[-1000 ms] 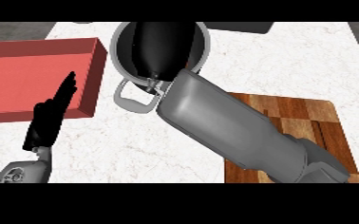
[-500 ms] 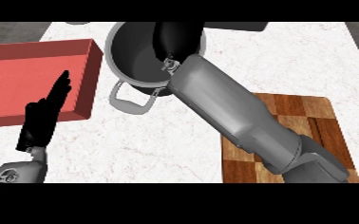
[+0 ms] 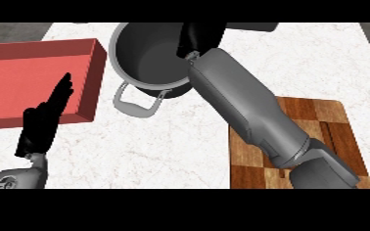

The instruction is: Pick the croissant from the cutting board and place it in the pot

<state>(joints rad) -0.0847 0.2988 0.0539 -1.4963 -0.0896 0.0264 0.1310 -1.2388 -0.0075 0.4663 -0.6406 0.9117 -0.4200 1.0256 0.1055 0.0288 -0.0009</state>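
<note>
A: Where's the right hand (image 3: 198,38)?

B: Over the pot (image 3: 148,61), at its far right rim. The grey forearm runs up from the lower right, crossing the board's (image 3: 329,122) far-left part and the counter (image 3: 180,147) to get there.

A: Fingers spread or closed?

B: I cannot tell. The hand is a dark mass at the top of the view, partly cut off, and the fingers don't separate out.

A: And the croissant?

B: It shows nowhere. The visible part of the board is bare checkered wood, and what I can see of the pot's inside is plain grey (the hand and wrist cover the right part of it). It may be hidden in the hand, but that can't be confirmed.

A: The pot itself?

B: Upright on the white marbled counter, one loop handle (image 3: 137,103) pointing toward the robot. Its left side sits just beside the red tray (image 3: 86,78).

A: The left hand (image 3: 47,120)?

B: Resting at the lower left, fingers straight and pointing up, overlapping the tray's near corner in the view. It holds nothing.
</note>
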